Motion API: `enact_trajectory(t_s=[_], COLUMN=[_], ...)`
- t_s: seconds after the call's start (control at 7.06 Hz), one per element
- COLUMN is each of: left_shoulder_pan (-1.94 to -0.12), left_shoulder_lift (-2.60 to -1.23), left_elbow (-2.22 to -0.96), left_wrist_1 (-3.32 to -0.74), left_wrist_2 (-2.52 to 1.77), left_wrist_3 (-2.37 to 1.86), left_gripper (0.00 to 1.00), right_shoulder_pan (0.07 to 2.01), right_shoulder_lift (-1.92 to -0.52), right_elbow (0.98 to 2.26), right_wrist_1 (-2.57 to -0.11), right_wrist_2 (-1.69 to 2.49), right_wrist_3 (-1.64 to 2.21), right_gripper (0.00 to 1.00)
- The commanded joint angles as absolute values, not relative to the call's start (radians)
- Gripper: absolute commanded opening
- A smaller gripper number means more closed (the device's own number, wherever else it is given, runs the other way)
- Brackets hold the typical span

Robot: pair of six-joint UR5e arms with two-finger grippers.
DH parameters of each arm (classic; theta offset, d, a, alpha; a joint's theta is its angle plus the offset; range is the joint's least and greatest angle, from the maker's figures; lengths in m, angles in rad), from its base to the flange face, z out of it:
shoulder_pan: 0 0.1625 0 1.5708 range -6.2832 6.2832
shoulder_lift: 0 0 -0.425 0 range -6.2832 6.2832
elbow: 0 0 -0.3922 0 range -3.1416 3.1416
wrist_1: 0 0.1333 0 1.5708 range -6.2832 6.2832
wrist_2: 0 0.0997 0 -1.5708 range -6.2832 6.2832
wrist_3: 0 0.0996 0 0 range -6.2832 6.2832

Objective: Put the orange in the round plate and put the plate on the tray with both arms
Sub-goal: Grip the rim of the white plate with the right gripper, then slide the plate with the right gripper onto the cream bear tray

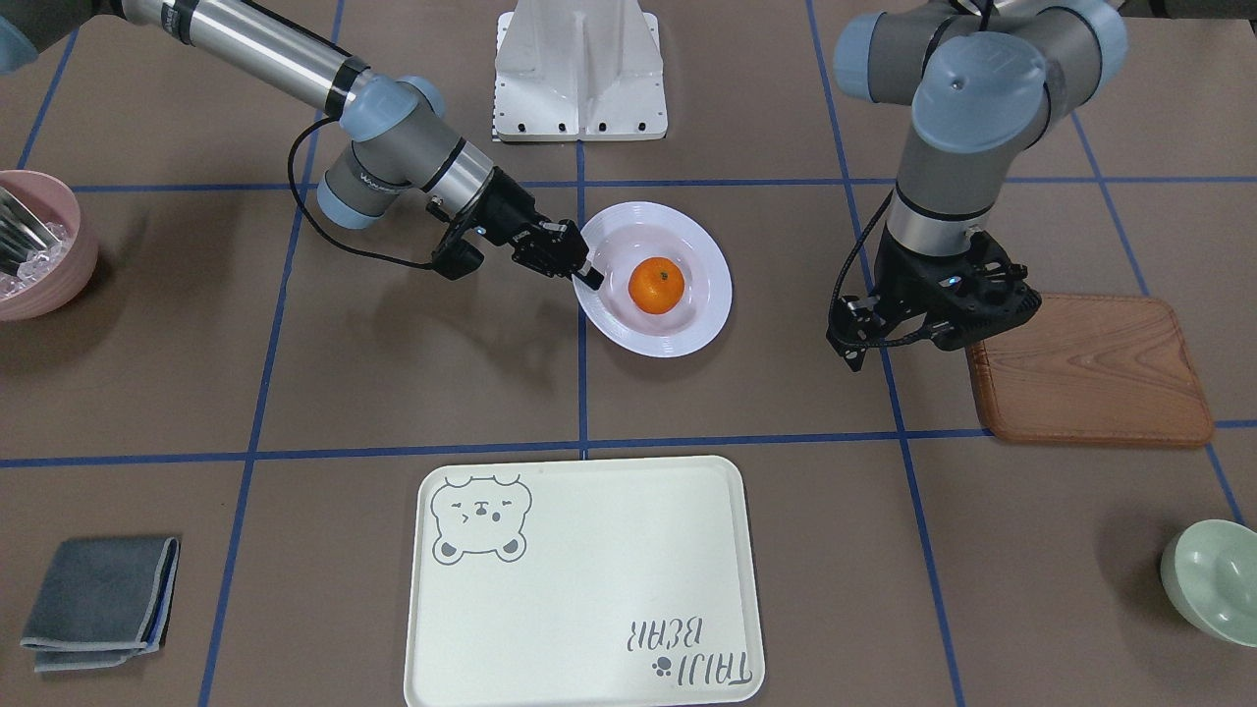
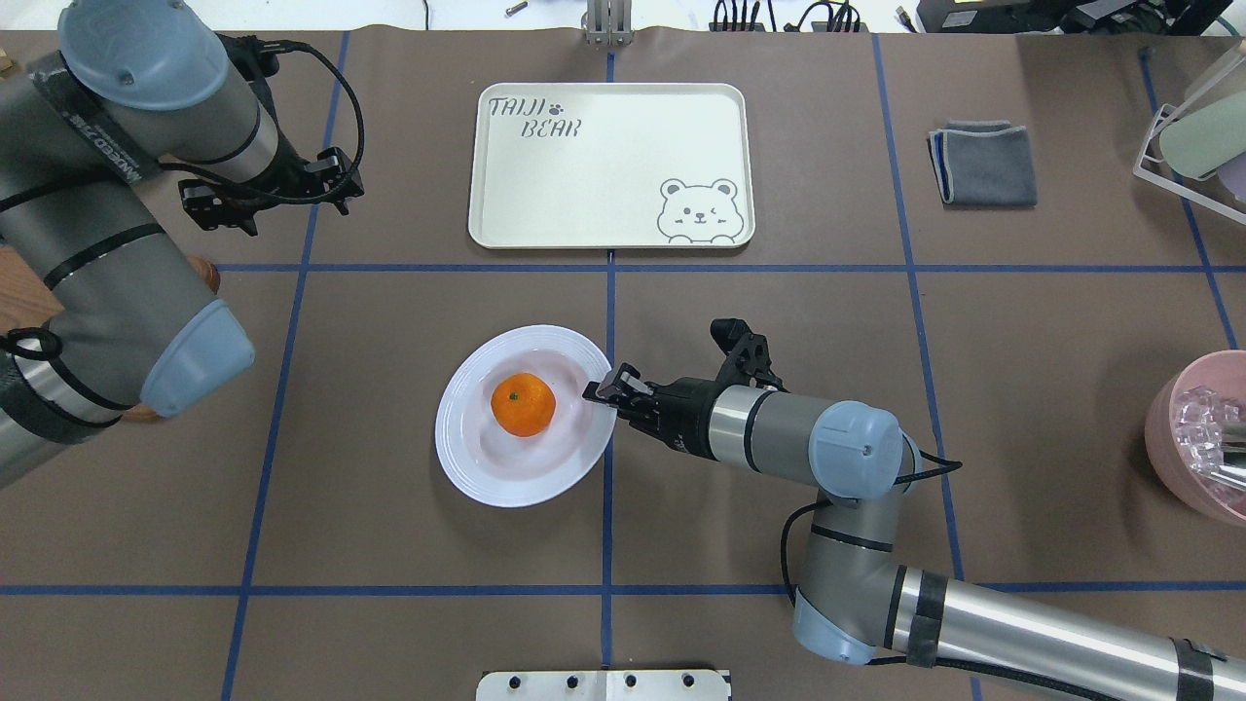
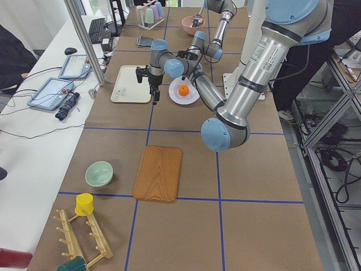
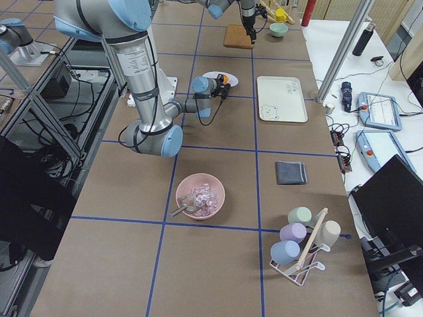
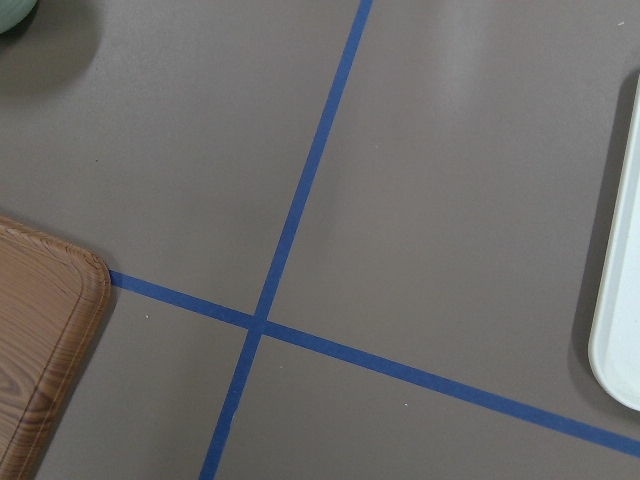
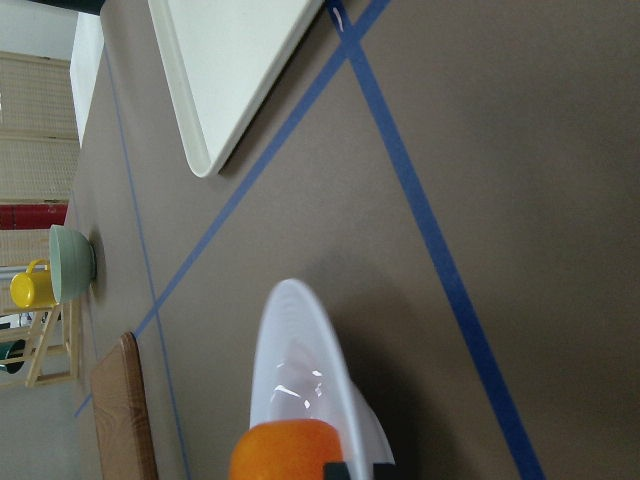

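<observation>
The orange [image 1: 656, 285] lies in the middle of the white round plate [image 1: 687, 329], which rests flat on the brown table. My right gripper [image 1: 589, 275] reaches in low from the side and is shut on the plate's rim [image 2: 584, 365], the side of the rim nearest that arm. In the right wrist view the orange [image 6: 285, 450] and the rim [image 6: 290, 340] fill the bottom edge. The cream tray [image 1: 589, 589] with the bear drawing sits empty across a blue tape line from the plate. My left gripper [image 2: 268, 190] hangs open and empty above the table, away from the plate, beside the wooden board.
A brown wooden board [image 1: 1090, 368] lies under the left arm's side. A pink bowl [image 1: 39, 255] of ice stands at one table end, a pale green bowl [image 1: 1213, 579] at the other. A folded grey cloth [image 1: 98, 601] lies beside the tray.
</observation>
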State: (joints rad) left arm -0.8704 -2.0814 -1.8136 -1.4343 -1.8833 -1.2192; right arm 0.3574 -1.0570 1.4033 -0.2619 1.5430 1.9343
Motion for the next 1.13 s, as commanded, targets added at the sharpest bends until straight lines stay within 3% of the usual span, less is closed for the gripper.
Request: enact_trajectory(t_s=[0.0, 0.42, 0.71, 0.99], left_shoulder_pan=[-0.957, -1.018, -1.034, -1.042], left_shoulder_lift=[-2.063, -2.045, -2.043, -2.043], left_elbow=[-1.810, -1.790, -1.770, -1.770], left_wrist_1=[-1.427, -1.410, -1.411, -1.411], left_wrist_2=[-1.928, -1.945, -1.947, -1.948], left_wrist_3=[-1.162, -1.048, -1.019, -1.019], left_gripper=[0.98, 0.98, 0.98, 0.98], right_shoulder_pan=[0.424, 0.575, 0.636, 0.666], right_shoulder_lift=[-1.022, -1.002, -0.860, -0.761], right_elbow=[1.416, 1.350, 1.127, 0.993], right_wrist_1=[-0.250, -0.261, -0.288, -0.362], right_wrist_2=[1.509, 1.483, 1.427, 1.425], right_wrist_3=[2.033, 2.048, 2.057, 2.057], right_gripper=[0.00, 0.00, 0.00, 0.00])
